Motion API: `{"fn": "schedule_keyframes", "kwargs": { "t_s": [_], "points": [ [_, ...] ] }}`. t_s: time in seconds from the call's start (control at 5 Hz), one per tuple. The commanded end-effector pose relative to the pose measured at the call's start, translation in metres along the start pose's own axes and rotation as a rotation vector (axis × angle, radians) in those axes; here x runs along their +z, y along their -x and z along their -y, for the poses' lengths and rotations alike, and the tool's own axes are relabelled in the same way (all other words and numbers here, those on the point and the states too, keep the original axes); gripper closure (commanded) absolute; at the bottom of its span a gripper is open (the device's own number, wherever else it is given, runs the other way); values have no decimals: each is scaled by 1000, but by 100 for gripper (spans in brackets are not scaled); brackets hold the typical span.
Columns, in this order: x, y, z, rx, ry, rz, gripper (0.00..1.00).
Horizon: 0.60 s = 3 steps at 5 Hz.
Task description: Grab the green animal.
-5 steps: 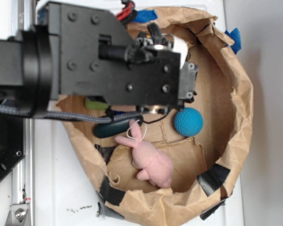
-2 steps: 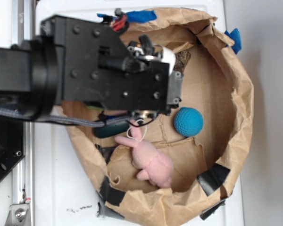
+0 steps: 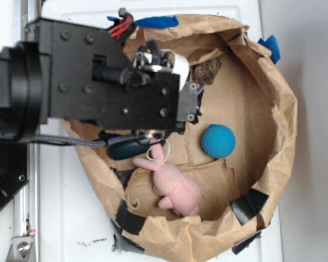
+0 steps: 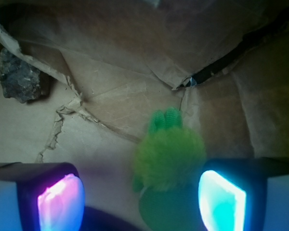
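Your pincer [image 4: 140, 192] hangs with fingers spread apart, nothing clamped. The green animal [image 4: 167, 156] lies on the brown paper between them, nearer the cyan-lit finger [image 4: 221, 199]. A dark rock [image 4: 20, 77] sits well off, beyond the magenta-lit finger [image 4: 60, 199].

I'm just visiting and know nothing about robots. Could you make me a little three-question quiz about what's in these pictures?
1. True or false: in the wrist view, the green animal lies between the two lit fingertips of the gripper.
2. In the overhead view, which toy lies just below the arm? A. the pink bunny B. the blue ball C. the dark rock
3. Fill in: everything sits in a crumpled brown ____ bin.

Key
1. True; it sits nearer the teal-lit one.
2. A
3. paper
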State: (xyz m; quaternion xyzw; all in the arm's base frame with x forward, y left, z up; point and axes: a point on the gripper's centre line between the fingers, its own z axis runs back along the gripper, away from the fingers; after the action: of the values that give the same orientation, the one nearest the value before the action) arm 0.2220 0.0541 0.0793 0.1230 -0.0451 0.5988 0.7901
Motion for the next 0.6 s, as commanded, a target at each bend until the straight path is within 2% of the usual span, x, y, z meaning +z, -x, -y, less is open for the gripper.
{"fn": "schedule_keyframes", "kwargs": {
  "t_s": [0.0, 0.2, 0.4],
  "points": [
    [-13, -11, -14, 31, 8, 46, 0],
    [-26, -13, -13, 6, 58, 34, 0],
    [-30, -15, -20, -14, 54, -10, 0]
  ]
}}
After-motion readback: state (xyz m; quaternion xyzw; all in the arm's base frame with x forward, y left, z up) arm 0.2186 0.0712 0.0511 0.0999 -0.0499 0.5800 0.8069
